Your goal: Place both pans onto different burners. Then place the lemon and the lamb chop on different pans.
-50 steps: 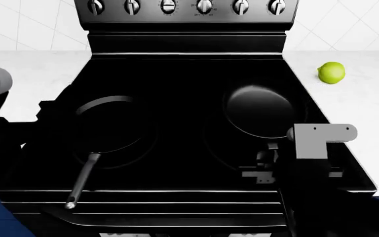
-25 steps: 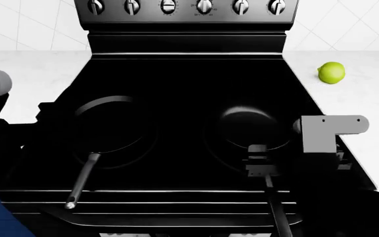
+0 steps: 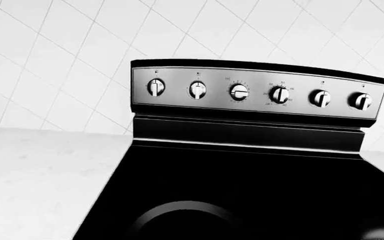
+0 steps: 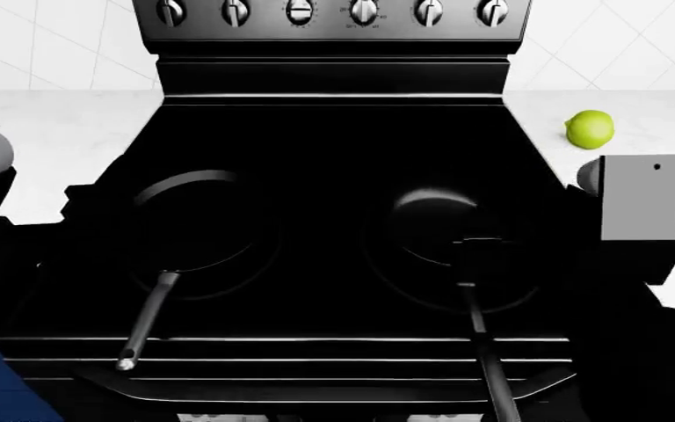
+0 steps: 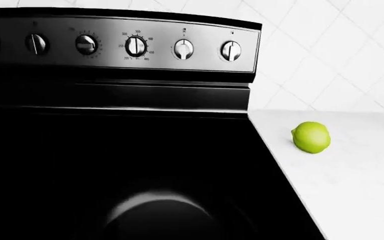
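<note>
On the black cooktop (image 4: pixel 326 149) the left pan (image 4: pixel 197 220) sits on the left burner (image 4: pixel 264 264), and the right pan (image 4: pixel 438 224) sits on the right burner (image 4: pixel 526 294). The lemon (image 4: pixel 590 129) lies on the white counter (image 4: pixel 654 141) at the right, well apart from both pans. No claw fingers are visible, so I cannot tell if they are apart or together
</note>
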`<state>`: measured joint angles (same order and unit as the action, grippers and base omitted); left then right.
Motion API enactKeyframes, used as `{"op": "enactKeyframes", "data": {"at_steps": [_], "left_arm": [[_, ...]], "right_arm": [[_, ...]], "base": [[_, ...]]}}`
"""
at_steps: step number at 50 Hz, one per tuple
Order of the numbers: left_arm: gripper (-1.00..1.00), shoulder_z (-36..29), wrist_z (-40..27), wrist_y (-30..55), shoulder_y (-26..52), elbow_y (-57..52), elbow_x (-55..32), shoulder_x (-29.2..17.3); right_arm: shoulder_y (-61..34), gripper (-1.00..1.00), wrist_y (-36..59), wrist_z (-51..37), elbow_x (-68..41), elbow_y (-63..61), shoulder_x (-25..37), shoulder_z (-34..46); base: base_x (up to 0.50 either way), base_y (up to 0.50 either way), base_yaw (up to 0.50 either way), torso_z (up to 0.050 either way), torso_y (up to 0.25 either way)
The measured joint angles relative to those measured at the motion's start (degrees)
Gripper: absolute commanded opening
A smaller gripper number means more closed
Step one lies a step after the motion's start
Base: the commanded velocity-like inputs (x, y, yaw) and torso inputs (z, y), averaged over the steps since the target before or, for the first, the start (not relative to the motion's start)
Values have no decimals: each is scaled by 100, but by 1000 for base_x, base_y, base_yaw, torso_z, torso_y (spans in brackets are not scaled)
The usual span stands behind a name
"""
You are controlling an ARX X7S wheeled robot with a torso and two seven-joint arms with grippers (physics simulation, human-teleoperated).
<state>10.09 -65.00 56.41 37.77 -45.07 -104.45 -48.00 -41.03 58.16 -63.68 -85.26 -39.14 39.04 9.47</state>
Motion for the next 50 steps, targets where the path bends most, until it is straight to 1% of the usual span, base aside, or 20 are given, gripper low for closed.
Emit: {"op": "enactKeyframes", "data": {"at_steps": [8,16,29,50], "left_arm": [[100,141,115,-47,-207,-69,130,74],[100,259,191,-91,-367,-122,192,103],[100,350,253,-138,-498,-134,258,125],[100,291,210,-197,-441,-112,232,119]], "right_arm": [[-68,100,-14,-102,-108,-160,74,-65],[-65,100,-78,-128,-120,-291,118,-137],[29,100,-241,-134,-176,-299,126,-265],[-1,100,-360,-134,-257,-324,188,-356]], "base": [[-486,0,0,0,1],[0,0,0,0,0],[0,-500,0,0,0],[0,-500,0,0,0]]}}
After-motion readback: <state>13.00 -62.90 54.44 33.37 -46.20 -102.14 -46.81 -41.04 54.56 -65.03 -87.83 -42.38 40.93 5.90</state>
